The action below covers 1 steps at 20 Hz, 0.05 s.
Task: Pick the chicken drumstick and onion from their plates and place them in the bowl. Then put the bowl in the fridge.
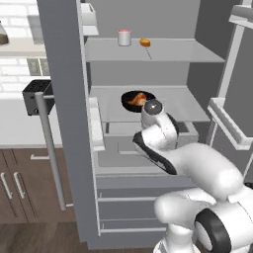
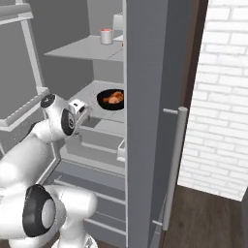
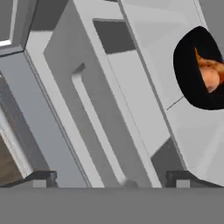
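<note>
The fridge (image 1: pixel 64 99) stands open. On its middle shelf sits the black bowl (image 1: pixel 126 99), also seen in the right base view (image 2: pixel 102 98) and at the right edge of the hand view (image 3: pixel 188 74). Inside the bowl lie the chicken drumstick (image 3: pixel 204 61) and the onion (image 3: pixel 209 78), which show as one orange-brown patch (image 1: pixel 137 100) from the base. My gripper (image 3: pixel 111 178) is open with nothing between its fingertips (image 3: pixel 41 177). It hangs in front of the shelf edge, clear of the bowl, and looks down over the drawers. The plates are out of view.
A red-and-white can (image 1: pixel 124 37) and a small orange item (image 1: pixel 145 43) stand on the upper shelf. Door racks (image 1: pixel 230 128) flank the opening on the right, and the long bar handle (image 1: pixel 49 148) is on the left. A toaster (image 1: pixel 37 96) sits on the counter.
</note>
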Available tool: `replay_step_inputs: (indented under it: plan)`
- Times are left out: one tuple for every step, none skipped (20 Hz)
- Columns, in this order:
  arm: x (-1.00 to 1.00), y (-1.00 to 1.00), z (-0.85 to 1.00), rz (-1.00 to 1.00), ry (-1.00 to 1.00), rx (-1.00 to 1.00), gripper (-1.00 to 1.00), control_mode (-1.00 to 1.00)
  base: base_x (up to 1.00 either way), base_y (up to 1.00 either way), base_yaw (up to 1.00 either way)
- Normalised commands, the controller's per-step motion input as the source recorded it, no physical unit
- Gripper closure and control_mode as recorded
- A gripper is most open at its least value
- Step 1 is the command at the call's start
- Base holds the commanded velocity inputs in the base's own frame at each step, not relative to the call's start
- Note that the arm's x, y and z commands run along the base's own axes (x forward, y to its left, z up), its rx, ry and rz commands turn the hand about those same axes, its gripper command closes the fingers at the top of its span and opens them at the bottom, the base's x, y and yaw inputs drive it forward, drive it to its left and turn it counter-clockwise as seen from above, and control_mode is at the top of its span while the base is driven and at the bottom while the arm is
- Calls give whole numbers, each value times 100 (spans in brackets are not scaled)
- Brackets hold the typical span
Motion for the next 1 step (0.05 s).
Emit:
replay_step_inputs:
  plan:
    - [-100, 0, 0, -23, -11, 5, -100, -100, 0, 0, 0]
